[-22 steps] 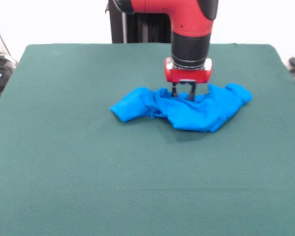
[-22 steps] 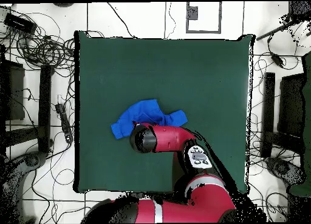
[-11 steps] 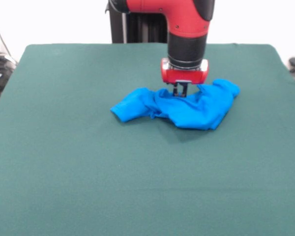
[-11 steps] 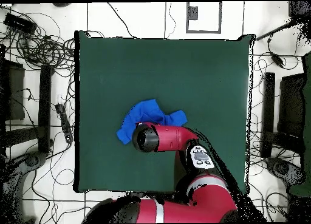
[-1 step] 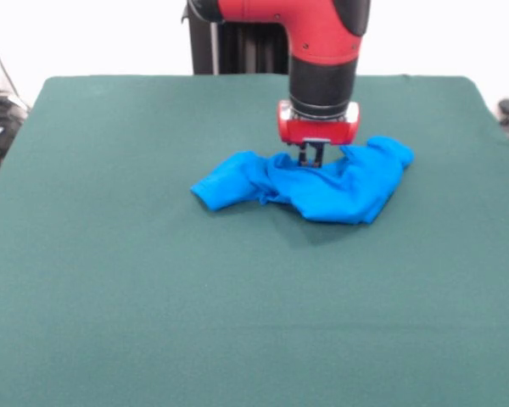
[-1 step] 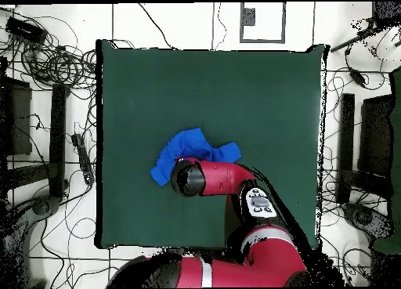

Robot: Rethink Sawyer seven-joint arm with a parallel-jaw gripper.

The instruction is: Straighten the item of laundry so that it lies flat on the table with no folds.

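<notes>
Front view, L to R: the table (image 5: 110, 280) is seen covered in dark green cloth, filling nearly the whole frame. The item of laundry (image 5: 322, 191), a bright blue shirt, is found crumpled a bit right of centre and toward the far half of the table. Its left end is drawn out into a rounded, rolled lobe; the middle is bunched into ridges and creases; the right end is heaped higher, w/ a folded-over lump at the far right. No print can be made out, only plain blue fabric. A shadow is cast on the cloth just below the shirt's near edge.

The gripper (image 5: 310, 158) is held upright over the shirt's middle, below a red block and a black cuff of the arm (image 5: 322, 51). The fingers (image 5: 304, 155) are brought together, pinched onto a ridge of the blue fabric at the shirt's far edge; the tips are touching the cloth.

Overhead view, L to R: cables and stands are seen on the white floor beside the table's edge (image 6: 106, 106). The shirt (image 6: 184, 145) is seen left of the table's centre, w/ one lobe at lower left and a narrower bit reaching right. Its near part is covered by the arm's black-and-red wrist (image 6: 196, 178), so the gripper itself is hidden in this view. The rest of the arm is stretched back to the base at bottom.
</notes>
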